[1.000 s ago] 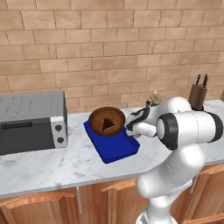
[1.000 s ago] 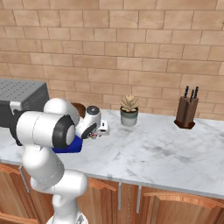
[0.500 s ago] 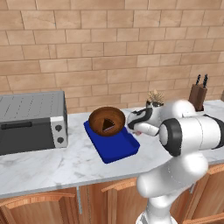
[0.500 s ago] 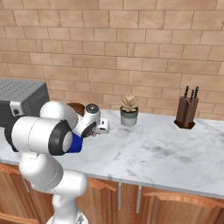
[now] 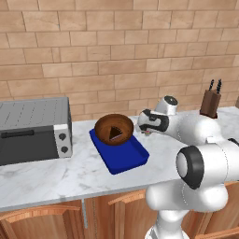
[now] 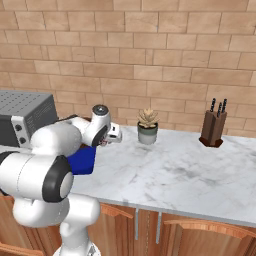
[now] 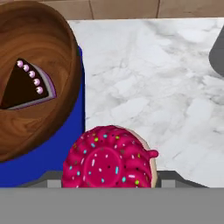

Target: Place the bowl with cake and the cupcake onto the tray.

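Bowl with cake [image 5: 114,129]: I see it sitting on the tray [image 5: 122,158], far end.
Gripper [image 5: 147,131]: closed around the cupcake [image 7: 109,159], beside the tray's edge.

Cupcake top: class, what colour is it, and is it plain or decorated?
The cupcake top is deep pink-red, dotted with small multicoloured sprinkles. The hand view shows it best.

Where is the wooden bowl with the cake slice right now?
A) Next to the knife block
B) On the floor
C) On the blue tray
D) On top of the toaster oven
C: the bowl sits on the far end of the blue tray, with the cake wedge inside it.
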You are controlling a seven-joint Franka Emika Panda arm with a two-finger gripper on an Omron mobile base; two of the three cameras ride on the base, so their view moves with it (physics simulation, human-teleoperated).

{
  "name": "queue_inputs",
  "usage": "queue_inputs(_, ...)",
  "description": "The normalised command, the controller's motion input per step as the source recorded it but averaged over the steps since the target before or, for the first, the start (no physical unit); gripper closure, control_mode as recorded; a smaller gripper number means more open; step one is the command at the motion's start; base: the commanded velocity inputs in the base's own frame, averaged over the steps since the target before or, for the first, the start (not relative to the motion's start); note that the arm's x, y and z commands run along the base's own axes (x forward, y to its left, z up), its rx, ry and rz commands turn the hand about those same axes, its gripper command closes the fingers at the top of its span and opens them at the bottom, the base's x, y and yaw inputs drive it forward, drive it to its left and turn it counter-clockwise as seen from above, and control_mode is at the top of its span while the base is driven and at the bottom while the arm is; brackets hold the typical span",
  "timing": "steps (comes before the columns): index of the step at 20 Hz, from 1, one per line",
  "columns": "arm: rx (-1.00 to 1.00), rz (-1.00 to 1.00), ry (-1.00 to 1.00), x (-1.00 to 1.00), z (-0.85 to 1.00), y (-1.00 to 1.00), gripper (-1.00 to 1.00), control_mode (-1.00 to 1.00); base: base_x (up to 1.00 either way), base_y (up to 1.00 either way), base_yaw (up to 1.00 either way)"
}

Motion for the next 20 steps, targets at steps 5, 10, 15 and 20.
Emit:
queue_inputs(5,0.0,0.0,0.0,-0.41,0.08,0.49,1.0,-1.0,0.0,0.0,0.0)
queue_inputs(10,0.0,0.0,0.0,-0.4,0.0,0.62,1.0,-1.0,0.0,0.0,0.0)
queue_inputs(15,0.0,0.0,0.0,-0.34,-0.03,0.39,1.0,-1.0,0.0,0.0,0.0)
queue_inputs(20,0.0,0.0,-0.01,-0.01,-0.01,0.04,1.0,-1.0,0.0,0.0,0.0)
